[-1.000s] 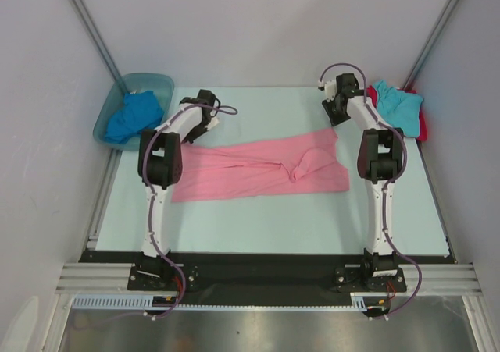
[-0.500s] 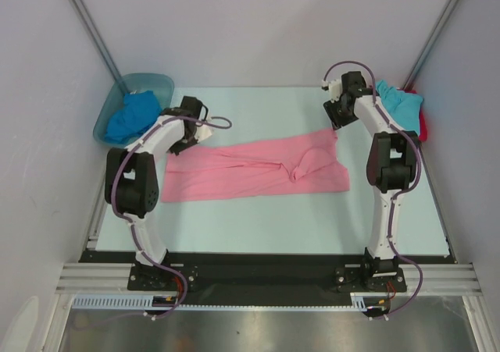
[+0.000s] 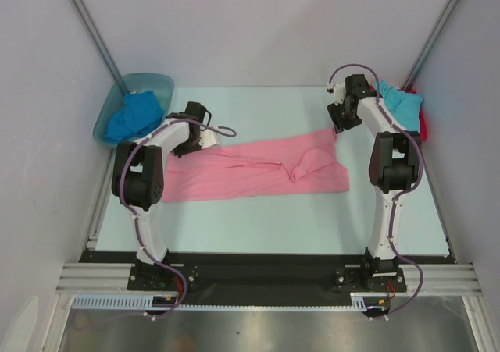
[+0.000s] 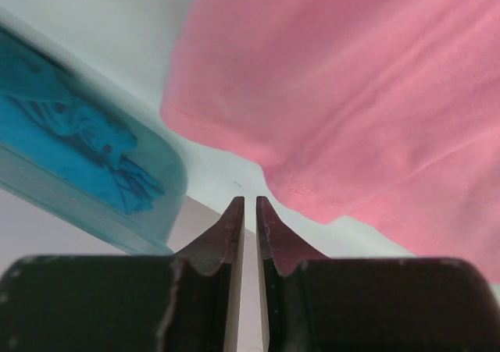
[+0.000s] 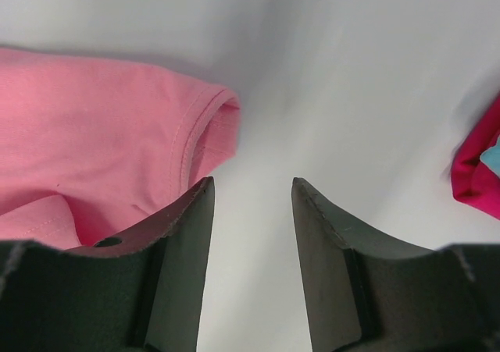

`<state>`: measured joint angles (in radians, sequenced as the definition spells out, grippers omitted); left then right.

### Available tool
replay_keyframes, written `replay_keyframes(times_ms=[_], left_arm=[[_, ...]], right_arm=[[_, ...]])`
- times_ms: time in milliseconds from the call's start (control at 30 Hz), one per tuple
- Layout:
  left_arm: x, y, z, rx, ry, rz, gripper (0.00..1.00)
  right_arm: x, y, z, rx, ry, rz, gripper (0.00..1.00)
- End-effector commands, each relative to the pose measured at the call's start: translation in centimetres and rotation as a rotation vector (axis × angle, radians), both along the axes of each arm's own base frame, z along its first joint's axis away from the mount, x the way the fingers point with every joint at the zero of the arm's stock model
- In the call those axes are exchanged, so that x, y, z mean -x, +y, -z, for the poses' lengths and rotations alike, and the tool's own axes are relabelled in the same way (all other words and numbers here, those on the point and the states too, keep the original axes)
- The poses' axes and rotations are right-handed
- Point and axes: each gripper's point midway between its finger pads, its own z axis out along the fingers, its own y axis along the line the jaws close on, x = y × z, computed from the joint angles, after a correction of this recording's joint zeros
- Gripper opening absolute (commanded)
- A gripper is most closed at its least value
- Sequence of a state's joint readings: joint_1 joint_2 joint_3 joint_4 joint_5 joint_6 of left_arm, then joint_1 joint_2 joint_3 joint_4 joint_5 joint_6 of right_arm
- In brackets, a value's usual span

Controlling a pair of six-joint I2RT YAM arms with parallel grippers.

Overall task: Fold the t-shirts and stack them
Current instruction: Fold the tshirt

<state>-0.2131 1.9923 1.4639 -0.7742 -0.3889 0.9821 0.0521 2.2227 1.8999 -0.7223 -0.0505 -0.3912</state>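
Observation:
The pink t-shirt (image 3: 258, 172) lies spread lengthwise across the table's middle, with a fold bump right of centre. My left gripper (image 3: 181, 141) is shut and empty, low over the table just off the shirt's far left corner (image 4: 375, 94). My right gripper (image 3: 337, 127) is open and empty, beside the shirt's far right sleeve hem (image 5: 94, 133), not touching it. The royal blue t-shirt (image 3: 131, 116) lies crumpled in the tub (image 3: 148, 80) and shows through the tub wall in the left wrist view (image 4: 70, 141). The turquoise t-shirt (image 3: 402, 106) lies on the red one (image 3: 423, 122) at the far right.
The translucent tub stands at the far left corner, close to my left gripper. The red shirt's edge (image 5: 476, 172) is to the right of my right gripper. Grey walls close in the table on three sides.
My left arm has swung its elbow out to the left and its gripper has come to the shirt's far left corner. My right gripper has shifted a little to the right.

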Motion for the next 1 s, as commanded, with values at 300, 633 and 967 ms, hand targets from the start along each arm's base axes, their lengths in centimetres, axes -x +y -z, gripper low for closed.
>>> replay_keyframes(times_ms=[300, 633, 967], left_arm=[[0.3, -0.6, 0.6, 0.056, 0.054, 0.081, 0.58], [1.0, 1.5, 1.2, 0.029, 0.153, 0.166, 0.57], [0.6, 1.8, 0.9, 0.047, 0.203, 0.162, 0.52]], right_arm=[[-1.2, 0.1, -4.3, -0.021, -0.094, 0.031, 0.50], [-1.4, 0.6, -4.1, -0.019, -0.090, 0.024, 0.50], [-1.5, 1.0, -4.3, 0.000, -0.099, 0.008, 0.49]])
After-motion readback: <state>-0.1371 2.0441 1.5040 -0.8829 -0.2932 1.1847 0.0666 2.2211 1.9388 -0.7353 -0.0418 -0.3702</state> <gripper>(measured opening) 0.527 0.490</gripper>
